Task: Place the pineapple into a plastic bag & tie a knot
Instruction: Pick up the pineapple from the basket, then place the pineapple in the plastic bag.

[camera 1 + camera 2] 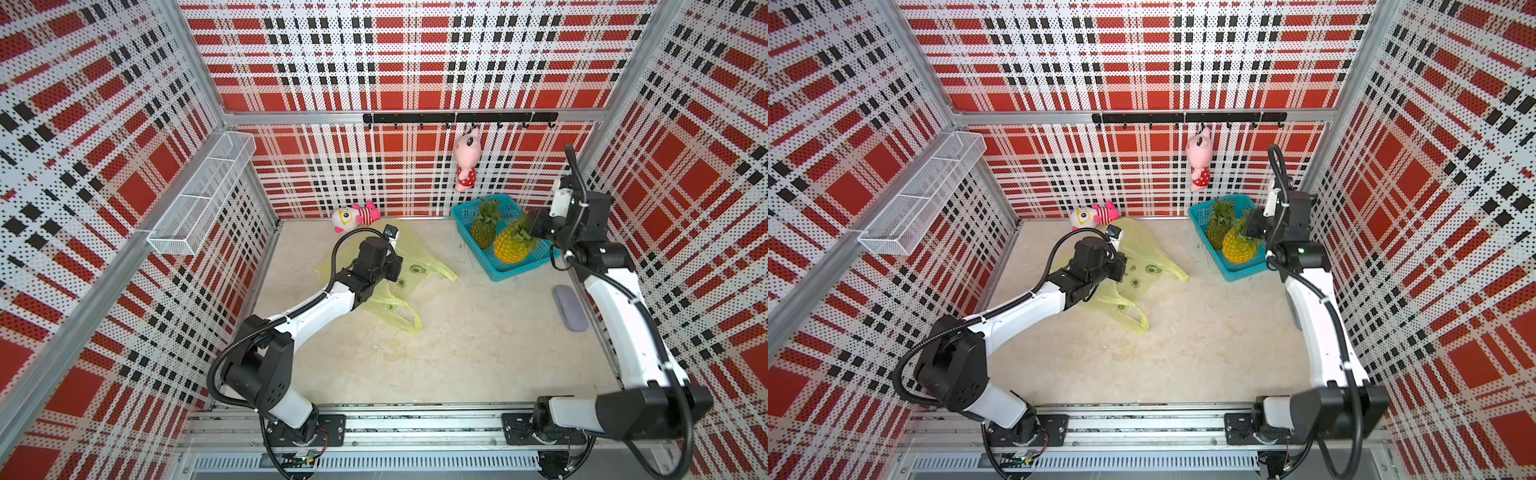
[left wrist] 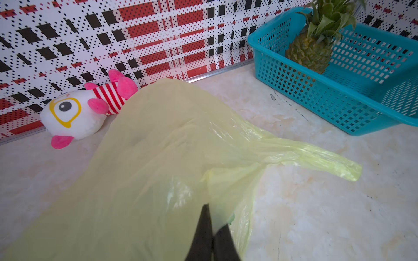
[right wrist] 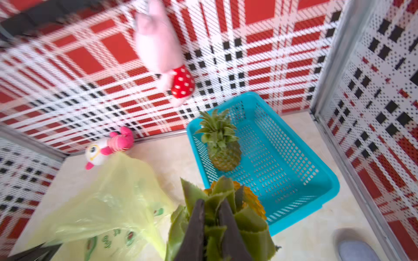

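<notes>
Red plaid walls [image 1: 395, 62] enclose a pale marbled floor [image 1: 457, 353].

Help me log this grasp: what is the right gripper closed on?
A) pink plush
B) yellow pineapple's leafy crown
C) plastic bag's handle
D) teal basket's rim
B: the right gripper pinches the yellow pineapple by its green crown leaves, per the right wrist view.

1. Your left arm [image 1: 316, 306] and right arm [image 1: 613, 299]: white curved shells, black joint housings.
2. Black corrugated cable [image 1: 212, 372] loops off each arm, cinched by white zip ties [image 1: 585, 204].
3. Black base plates [image 1: 329, 430] with screws, on your aluminium rail [image 1: 415, 424].
4. Left gripper [image 2: 213, 217]: dark tapered wedge fingers.
5. Small green light [image 1: 1301, 249] on right wrist.
</notes>
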`<action>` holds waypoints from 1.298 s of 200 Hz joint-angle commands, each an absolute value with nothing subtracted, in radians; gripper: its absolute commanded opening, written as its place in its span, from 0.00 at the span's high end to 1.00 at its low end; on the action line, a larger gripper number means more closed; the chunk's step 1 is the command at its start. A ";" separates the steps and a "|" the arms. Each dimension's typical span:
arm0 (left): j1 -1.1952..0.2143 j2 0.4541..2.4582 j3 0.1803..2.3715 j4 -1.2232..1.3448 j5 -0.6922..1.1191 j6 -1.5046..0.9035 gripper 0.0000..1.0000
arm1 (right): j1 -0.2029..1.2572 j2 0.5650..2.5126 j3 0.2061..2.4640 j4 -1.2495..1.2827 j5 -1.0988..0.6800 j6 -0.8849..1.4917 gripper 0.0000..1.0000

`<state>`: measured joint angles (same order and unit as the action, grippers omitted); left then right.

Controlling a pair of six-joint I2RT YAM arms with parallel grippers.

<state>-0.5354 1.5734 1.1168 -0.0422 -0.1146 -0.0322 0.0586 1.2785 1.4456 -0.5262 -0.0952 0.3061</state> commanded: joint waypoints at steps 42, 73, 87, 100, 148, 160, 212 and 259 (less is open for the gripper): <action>-0.561 1.577 1.203 -0.057 -0.086 -0.082 1.00 | 0.365 1.137 1.189 -0.240 -0.187 0.315 1.00; -0.581 1.564 1.240 -0.103 -0.093 -0.081 1.00 | 0.479 1.200 1.207 -0.083 -0.232 0.349 1.00; -0.589 1.555 1.255 -0.122 -0.088 -0.081 1.00 | 0.512 1.225 1.212 -0.012 -0.232 0.354 1.00; -0.592 1.542 1.265 -0.135 -0.071 -0.083 1.00 | 0.532 1.251 1.201 0.051 -0.200 0.349 1.00; -0.548 1.479 1.289 -0.138 0.124 -0.139 1.00 | 0.541 1.284 1.001 0.471 -0.166 0.238 1.00; -0.535 1.466 1.295 -0.147 0.157 -0.141 1.00 | 0.542 1.306 0.964 0.552 -0.178 0.199 1.00; -0.502 1.443 1.287 -0.147 0.297 -0.128 1.00 | 0.541 1.396 0.923 0.639 -0.189 0.085 1.00; -0.483 1.453 1.258 -0.157 0.319 -0.059 1.00 | 0.541 1.449 0.949 0.604 -0.159 0.028 1.00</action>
<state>-0.4999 1.4616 1.2686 -0.1513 0.2726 -0.1047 0.5388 1.4345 0.9009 0.4843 -0.1741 0.0914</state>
